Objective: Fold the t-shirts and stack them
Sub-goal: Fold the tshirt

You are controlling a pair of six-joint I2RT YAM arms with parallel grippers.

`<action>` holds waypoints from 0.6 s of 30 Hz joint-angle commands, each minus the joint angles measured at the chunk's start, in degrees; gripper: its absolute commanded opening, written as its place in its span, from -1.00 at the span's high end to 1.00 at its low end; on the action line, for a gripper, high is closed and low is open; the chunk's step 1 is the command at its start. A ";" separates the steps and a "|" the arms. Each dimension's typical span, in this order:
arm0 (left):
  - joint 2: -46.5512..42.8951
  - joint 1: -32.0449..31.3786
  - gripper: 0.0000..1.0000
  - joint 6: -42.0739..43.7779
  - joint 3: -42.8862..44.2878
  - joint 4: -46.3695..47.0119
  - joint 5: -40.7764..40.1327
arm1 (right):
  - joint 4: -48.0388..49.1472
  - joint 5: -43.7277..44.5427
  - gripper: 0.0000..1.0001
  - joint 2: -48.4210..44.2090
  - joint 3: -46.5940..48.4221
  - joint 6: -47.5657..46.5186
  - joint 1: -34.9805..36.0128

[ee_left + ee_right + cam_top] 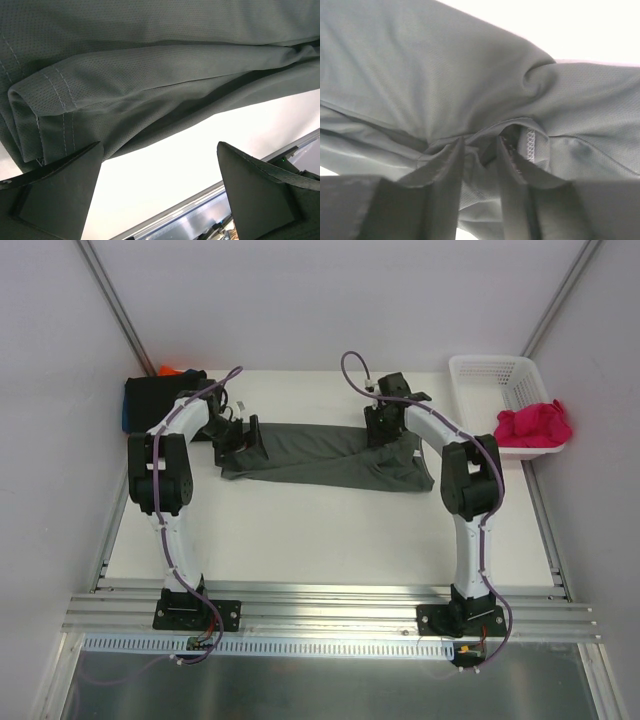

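White surface [330, 530] carries a grey shirt [320, 452], spread lengthwise across its far middle between the two arms. Left jaws stand wide apart, released, at the shirt's left end, with the stitched hem [50, 100] just beside one of them. Right jaws are slightly open around a bunched fold at the shirt's right end. A pink shirt [533, 425] hangs over the near rim of a basket [480, 375] at far right. A pile [150, 395] of black, blue and orange shirts sits at the far left corner.
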 commanded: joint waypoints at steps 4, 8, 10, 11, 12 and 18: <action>-3.49 0.38 -0.97 1.25 -0.99 -1.14 -0.89 | 1.19 1.18 0.05 -7.32 -1.25 -0.31 0.69; -4.27 0.46 -0.97 1.16 -0.64 -1.14 -2.29 | 1.46 0.57 0.04 -9.17 -3.88 -0.31 0.60; -4.98 0.47 -0.96 1.16 -0.37 -1.14 -3.52 | 1.54 0.05 0.04 -9.78 -4.77 -0.40 0.60; -5.07 0.55 -0.96 1.43 -0.20 -1.05 -4.39 | 1.54 0.04 0.05 -10.31 -5.21 -0.40 0.69; -5.07 0.81 -0.96 1.60 0.76 -1.14 -4.66 | 1.54 -0.05 0.05 -10.58 -6.08 -0.40 0.69; -2.96 2.31 -0.93 3.27 5.42 -1.57 -6.42 | 1.81 -1.10 0.16 -11.20 -7.94 -0.14 0.78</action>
